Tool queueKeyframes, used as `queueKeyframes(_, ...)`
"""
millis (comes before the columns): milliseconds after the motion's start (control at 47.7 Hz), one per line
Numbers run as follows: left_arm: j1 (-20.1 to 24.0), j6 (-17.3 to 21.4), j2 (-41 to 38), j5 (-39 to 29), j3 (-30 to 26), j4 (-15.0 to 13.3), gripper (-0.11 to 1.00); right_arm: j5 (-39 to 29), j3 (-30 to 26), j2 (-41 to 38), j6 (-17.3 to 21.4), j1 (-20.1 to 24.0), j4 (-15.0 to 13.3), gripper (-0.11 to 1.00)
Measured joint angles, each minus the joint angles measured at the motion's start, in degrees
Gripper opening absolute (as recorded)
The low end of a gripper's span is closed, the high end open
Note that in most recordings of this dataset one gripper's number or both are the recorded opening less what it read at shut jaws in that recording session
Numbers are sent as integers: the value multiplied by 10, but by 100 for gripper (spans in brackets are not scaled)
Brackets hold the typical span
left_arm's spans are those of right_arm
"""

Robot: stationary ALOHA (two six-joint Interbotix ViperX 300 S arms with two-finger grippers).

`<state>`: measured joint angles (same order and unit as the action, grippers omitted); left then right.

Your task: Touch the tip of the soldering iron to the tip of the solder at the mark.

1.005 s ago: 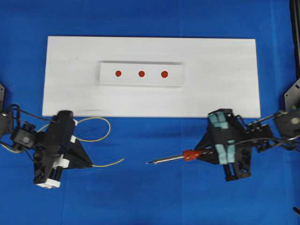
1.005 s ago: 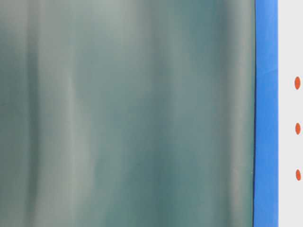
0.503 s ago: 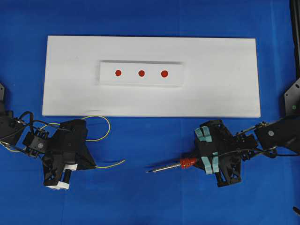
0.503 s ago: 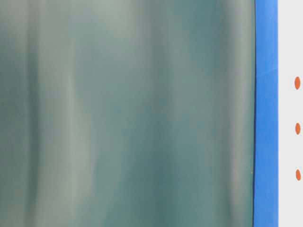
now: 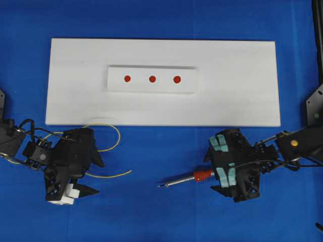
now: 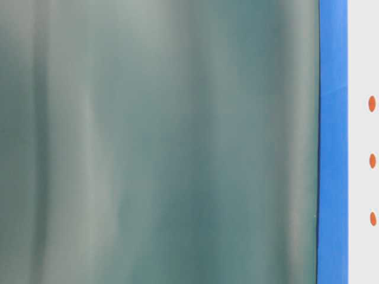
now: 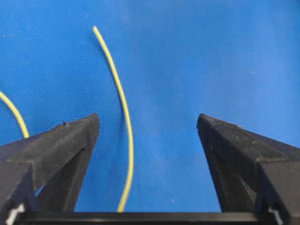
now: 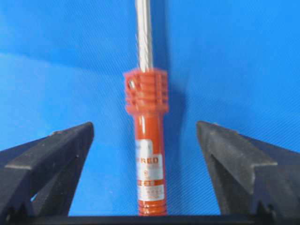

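The soldering iron (image 5: 184,180) lies on the blue mat with its tip pointing left. Its red-orange handle (image 8: 149,154) lies between the spread jaws of my right gripper (image 5: 210,173), which is open (image 8: 145,125) and not touching it. The yellow solder (image 5: 108,175) lies curled on the mat at the left, its free end toward the middle. My left gripper (image 5: 96,176) is open (image 7: 148,119) and straddles a stretch of the solder (image 7: 126,140), close to the left finger (image 7: 70,140). Three red marks (image 5: 152,78) sit on a small white block.
The block sits on a large white board (image 5: 237,85) behind both grippers. A blurred grey-green surface (image 6: 160,142) fills most of the table-level view; only a blue strip and the marks (image 6: 372,160) show at its right edge.
Both grippers moved down toward the mat. The left jaws have spread wide around the solder. The right gripper now brackets the iron's handle; the iron shifted slightly toward the near edge.
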<state>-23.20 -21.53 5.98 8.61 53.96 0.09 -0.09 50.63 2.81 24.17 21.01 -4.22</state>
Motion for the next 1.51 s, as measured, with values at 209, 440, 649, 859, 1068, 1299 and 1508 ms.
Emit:
queueKeyframes(209, 26, 15, 101, -101, -9, 0, 75, -92, -16, 113, -1, -25, -40, 76)
queueKeyframes(440, 102, 64, 207, -133, 4, 0, 75, -122, -13, 226, -2, -98, -102, 75)
queueKeyframes(649, 173, 134, 305, -133, 38, 0, 75, -126, 13, 318, -2, -180, -160, 72)
queueKeyframes(859, 225, 180, 395, -131, 80, 0, 75, -124, 50, 414, -4, -233, -203, 67)
queueKeyframes(1068, 251, 183, 463, -98, 143, 0, 75, -93, 109, 475, 2, -260, -210, 67)
queueKeyframes(1299, 253, 174, 519, -65, 210, 0, 75, -41, 172, 497, 6, -265, -192, 66)
queueKeyframes(1508, 253, 173, 543, -64, 241, 0, 75, -17, 194, 485, 7, -265, -175, 66)
